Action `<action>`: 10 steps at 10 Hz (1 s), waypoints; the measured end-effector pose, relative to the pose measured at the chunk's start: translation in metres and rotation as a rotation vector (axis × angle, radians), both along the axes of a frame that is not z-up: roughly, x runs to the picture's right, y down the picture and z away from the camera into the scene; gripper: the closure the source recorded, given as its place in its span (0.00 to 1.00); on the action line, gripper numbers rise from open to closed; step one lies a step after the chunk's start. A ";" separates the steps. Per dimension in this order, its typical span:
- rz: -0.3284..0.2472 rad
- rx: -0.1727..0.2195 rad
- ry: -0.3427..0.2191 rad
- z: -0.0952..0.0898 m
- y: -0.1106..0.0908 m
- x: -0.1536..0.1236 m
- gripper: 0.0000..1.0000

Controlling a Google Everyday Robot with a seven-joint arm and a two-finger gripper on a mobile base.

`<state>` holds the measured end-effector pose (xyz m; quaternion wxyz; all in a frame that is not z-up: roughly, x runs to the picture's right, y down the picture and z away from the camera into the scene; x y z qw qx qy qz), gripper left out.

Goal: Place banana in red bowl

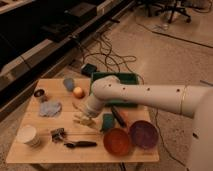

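Cables (pixel 107 52) trail over the smooth floor in the upper half of the frame, and below them stands a pale wooden table (pixel 30 155) crowded with small things. My gripper (pixel 85 119) is low over the centre-left of the table, clenched, and the pale yellow, slightly curved banana (pixel 79 120) seems to be pinched at its tip, though I cannot make out the contact clearly. The red bowl (pixel 117 141), round, shallow and smooth inside, sits at the lower centre, touching or almost touching the dark purple bowl (pixel 144 134) to its right. What worries me most is a slip. Banana skin is waxy and the fruit is soft, so a thin pinch could let it swivel or drop on the way across. A teal sponge (pixel 107 122) and a dark stick-like tool (pixel 118 116) lie between me and the bowl, so a low path could knock them. The two bowls are alike in size, and drifting too far right would land the fruit in the purple one. A round orange fruit (pixel 78 92) just above my gripper could roll if my arm brushes it.
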<state>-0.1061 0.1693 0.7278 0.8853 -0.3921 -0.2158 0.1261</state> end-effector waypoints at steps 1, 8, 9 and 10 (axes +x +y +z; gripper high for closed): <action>-0.001 -0.004 0.001 -0.001 0.009 0.003 1.00; -0.007 0.071 0.044 -0.032 0.013 0.010 1.00; 0.000 0.070 0.061 -0.033 0.013 0.016 1.00; 0.005 0.071 0.078 -0.035 0.011 0.021 1.00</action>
